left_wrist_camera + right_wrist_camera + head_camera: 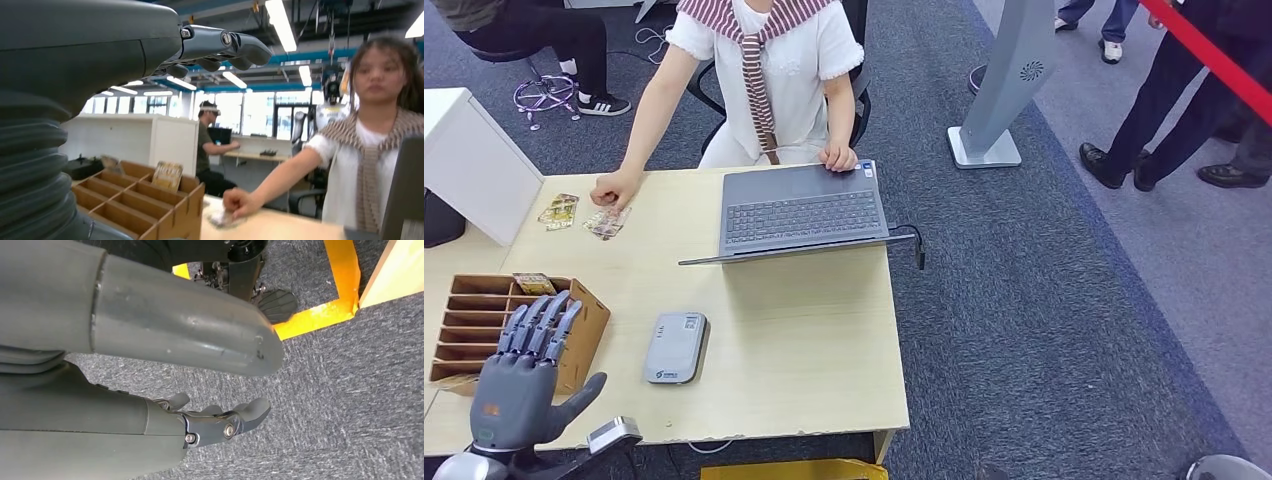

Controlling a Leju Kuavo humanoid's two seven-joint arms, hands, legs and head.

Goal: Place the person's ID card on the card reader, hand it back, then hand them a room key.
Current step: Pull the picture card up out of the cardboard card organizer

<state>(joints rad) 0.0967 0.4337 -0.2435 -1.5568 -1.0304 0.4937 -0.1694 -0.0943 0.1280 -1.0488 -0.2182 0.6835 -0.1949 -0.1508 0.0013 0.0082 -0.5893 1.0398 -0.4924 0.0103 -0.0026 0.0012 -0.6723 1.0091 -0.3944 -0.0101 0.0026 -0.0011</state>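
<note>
A person's hand [614, 188] presses a card [607, 223] at the desk's [804, 330] far left, its long axis slanting far-right. The left hand [529, 375] hovers spread and empty over the near-left box [584, 335]. The right hand [220, 422] hangs empty, fingers loosely apart.

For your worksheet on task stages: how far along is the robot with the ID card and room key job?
Nothing looks done yet. The card reader lies bare on the desk. In hand: nothing; the left hand is raised, open, near the cardboard rack, and the right hand hangs over the floor. The person's hand rests at a card. Reading, returning and key handover remain.
</note>
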